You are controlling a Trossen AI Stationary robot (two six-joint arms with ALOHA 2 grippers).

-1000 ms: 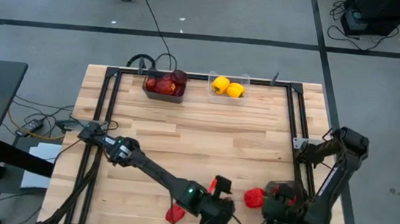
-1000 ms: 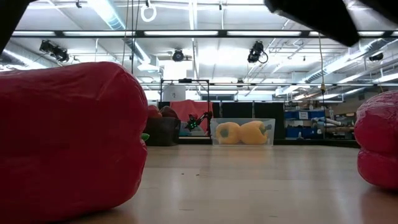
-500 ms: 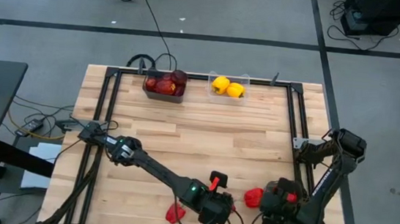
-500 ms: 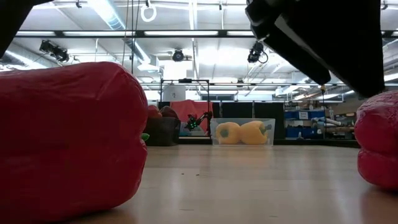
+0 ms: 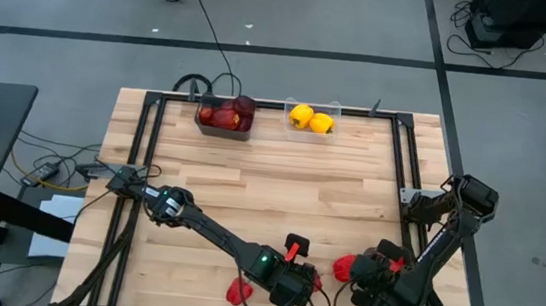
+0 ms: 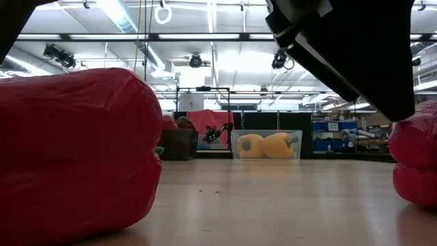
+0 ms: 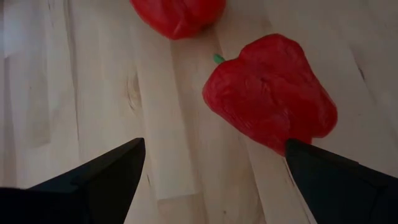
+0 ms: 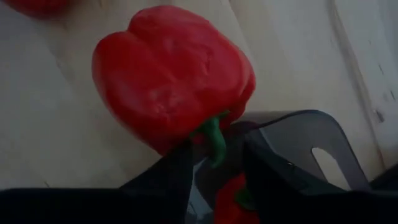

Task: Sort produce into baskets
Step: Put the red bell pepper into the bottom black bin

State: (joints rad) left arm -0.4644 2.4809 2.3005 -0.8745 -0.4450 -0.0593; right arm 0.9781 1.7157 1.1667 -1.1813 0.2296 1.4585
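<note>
Maroon fruits (image 5: 224, 116) sit in dark bin (image 5: 221, 129), yellow peppers (image 5: 311, 119) in clear bin (image 5: 311, 132); some red peppers (image 5: 344, 269) left on desk (image 5: 280, 189); left claw (image 7: 211, 180) wide open; right claw (image 8: 214, 165) closing on one pepper's stem.

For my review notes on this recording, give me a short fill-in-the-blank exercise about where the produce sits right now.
1. The clear plastic bin at the table's far edge holds two ____ bell peppers.
2. The dark grey bin beside it holds dark ____ round fruits.
3. Some red bell peppers near the arms lie on the bare ____ table.

Missing words: yellow; maroon; wooden
</note>
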